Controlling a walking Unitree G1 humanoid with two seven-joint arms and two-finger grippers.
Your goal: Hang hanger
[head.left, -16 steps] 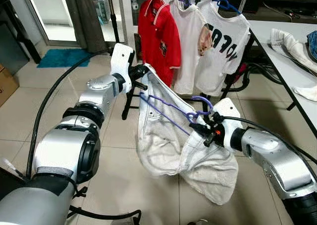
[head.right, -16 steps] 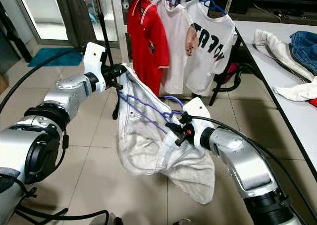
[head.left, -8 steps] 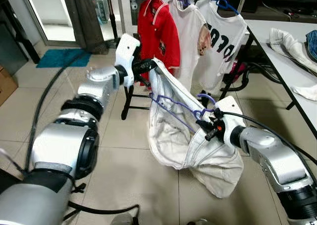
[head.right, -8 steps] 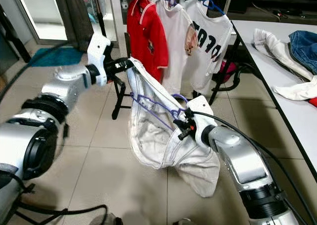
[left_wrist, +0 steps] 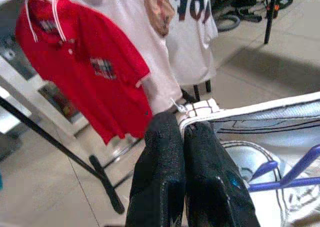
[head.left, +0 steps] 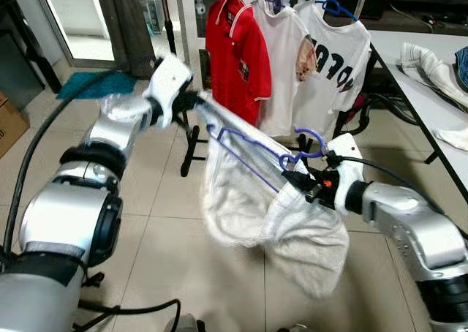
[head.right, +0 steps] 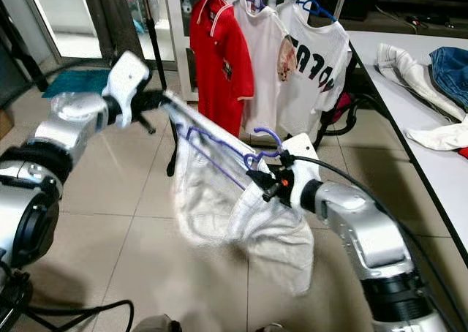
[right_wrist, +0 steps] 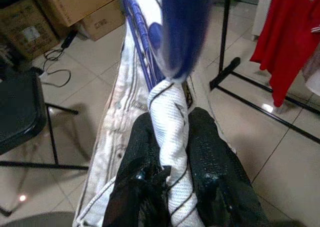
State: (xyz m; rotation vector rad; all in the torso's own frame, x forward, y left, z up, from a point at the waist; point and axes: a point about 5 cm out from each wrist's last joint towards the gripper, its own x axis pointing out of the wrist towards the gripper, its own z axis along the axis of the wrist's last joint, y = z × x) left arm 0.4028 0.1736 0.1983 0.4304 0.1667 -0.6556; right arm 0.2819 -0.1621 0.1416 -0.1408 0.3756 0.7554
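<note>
1. White garment (head.left: 241, 193) with a purple hanger (head.left: 252, 153) stretches between both arms, above the tiled floor (head.left: 175, 266)
2. Left gripper (head.left: 191, 102) pinches its upper hem
3. Right gripper (head.left: 296, 180) clamps bunched cloth by the hook

garment (head.left: 241, 200): soft white cloth; hanger (head.left: 252, 153): glossy purple plastic; floor (head.left: 168, 200): glossy tile

Both silver arms are raised in front of the body. The left arm reaches far forward and up, and the left pincer (head.left: 191, 100) has its two black fingers (left_wrist: 165, 172) pressed together. The right arm is bent inward at mid height; the right pincer (head.left: 298, 180) is clamped, its fingers (right_wrist: 210, 152) pointing left.
</note>
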